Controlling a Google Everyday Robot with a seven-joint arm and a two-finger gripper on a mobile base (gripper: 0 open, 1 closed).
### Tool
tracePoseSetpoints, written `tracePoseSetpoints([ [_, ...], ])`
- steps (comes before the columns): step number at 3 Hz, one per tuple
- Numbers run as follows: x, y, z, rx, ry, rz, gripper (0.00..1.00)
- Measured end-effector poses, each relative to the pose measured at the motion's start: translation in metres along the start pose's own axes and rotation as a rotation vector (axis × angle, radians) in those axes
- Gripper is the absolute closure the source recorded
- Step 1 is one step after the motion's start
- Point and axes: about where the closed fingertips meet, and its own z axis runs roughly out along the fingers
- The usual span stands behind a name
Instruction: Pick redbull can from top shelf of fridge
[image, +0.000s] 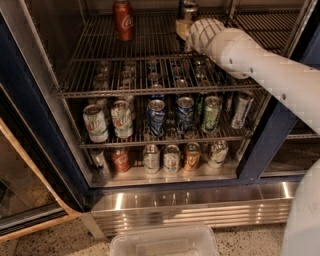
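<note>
The redbull can (189, 10) stands at the back of the top shelf (125, 62), right of centre. Only its silver top and a bit of its body show above my wrist. My gripper (184, 27) is at the end of the white arm that reaches in from the right. It is right at the can's lower part and hides it. A red Coca-Cola can (123, 19) stands upright on the same shelf to the left, apart from the gripper. The fridge (42, 135) has a dark blue frame and its door is open.
Two lower racks are crowded with cans, such as a blue one (156, 116) and a green one (211, 113). A ribbed steel base panel (190, 207) runs below. A clear plastic bin (165, 241) sits on the floor in front. The glass door (20, 190) stands open at the left.
</note>
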Motion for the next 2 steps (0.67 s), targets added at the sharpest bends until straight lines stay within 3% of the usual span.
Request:
tracePoseSetpoints([
  [1, -0.001, 0.007, -0.009, -0.016, 0.013, -0.016, 1.0],
  [2, -0.009, 0.019, -0.032, -0.039, 0.006, -0.038, 1.0],
])
